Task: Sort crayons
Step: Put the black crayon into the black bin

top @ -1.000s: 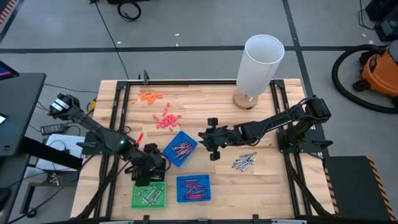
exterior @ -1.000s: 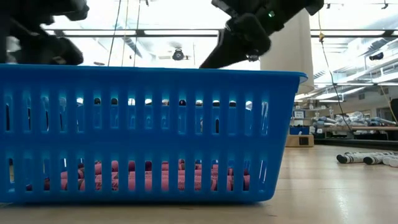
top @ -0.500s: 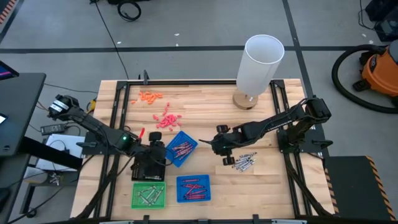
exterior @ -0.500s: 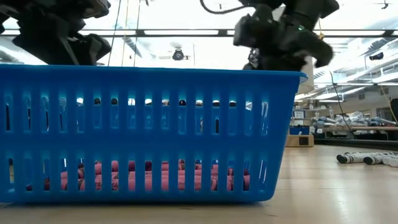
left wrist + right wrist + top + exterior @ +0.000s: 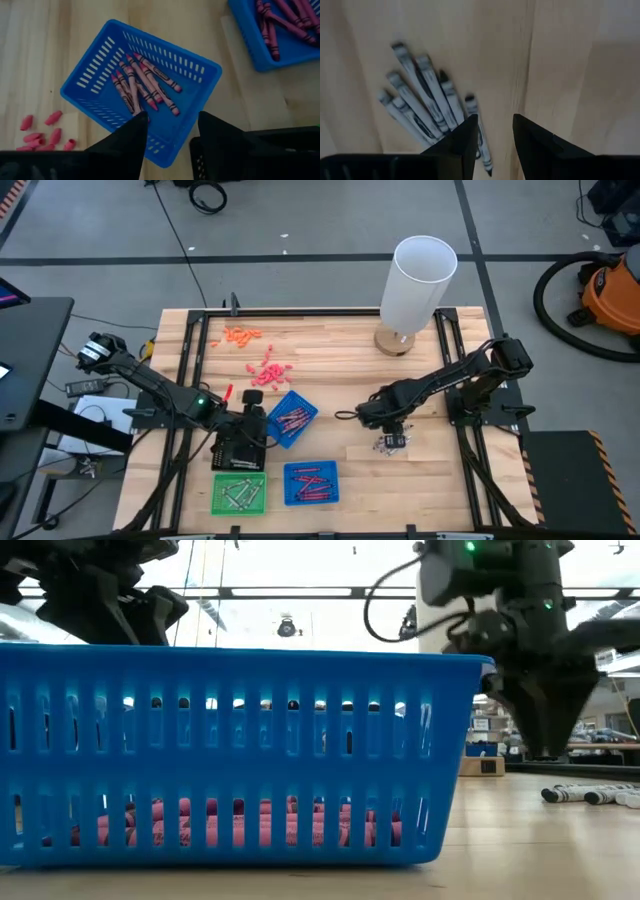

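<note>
At the lower right of the high view, the grey crayons lying on the worktop are judged light, stiff, brittle and best nipped mid-length by the right pincer, open above them.

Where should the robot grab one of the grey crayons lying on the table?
Probably the outermost grey crayon of the pile, pinched across its thin middle from straight above. The crayons lie flat, side by side on the wooden table, so only the edge one leaves finger room. The right end effector hovers open over it.
</note>
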`<state>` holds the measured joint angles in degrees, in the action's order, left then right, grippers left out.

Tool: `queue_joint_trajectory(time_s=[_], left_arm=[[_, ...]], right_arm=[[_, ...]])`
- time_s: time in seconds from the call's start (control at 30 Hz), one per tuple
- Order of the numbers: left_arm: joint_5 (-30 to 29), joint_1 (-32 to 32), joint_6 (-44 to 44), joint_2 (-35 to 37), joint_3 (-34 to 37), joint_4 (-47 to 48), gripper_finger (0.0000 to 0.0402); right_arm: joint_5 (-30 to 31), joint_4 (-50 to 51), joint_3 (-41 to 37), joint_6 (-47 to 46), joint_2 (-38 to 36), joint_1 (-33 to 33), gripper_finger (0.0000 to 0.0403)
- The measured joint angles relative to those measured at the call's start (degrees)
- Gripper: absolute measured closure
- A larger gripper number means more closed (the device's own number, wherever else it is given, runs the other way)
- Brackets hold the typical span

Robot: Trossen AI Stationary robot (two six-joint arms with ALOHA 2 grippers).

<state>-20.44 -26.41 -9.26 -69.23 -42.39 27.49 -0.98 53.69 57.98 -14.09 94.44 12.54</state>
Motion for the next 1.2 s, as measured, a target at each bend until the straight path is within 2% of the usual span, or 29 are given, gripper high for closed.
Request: queue_joint_trajectory(time_s=[0.17, 0.57, 0.97, 1.2], left_arm=[[-1.9, 0.0, 2.6, 0.0, 0.0, -1.0, 0.0214], [-2.0, 0.0, 2.7, 0.0, 0.0, -1.0, 0.0214], [-1.9, 0.0, 2.7, 0.0, 0.0, -1.0, 0.0214], [-1.9, 0.0, 2.7, 0.0, 0.0, -1.0, 0.0214]], right_arm=[[-1.2, -0.1, -3.2, -2.6, 0.0, 0.6, 0.0272], [-0.7, -3.3, -6.9, -5.0, 0.0, 2.0, 0.0272], [3.3, -3.5, -7.3, -5.4, 0.0, 1.9, 0.0272], [2.0, -3.4, -7.3, -5.5, 0.0, 1.5, 0.0272]])
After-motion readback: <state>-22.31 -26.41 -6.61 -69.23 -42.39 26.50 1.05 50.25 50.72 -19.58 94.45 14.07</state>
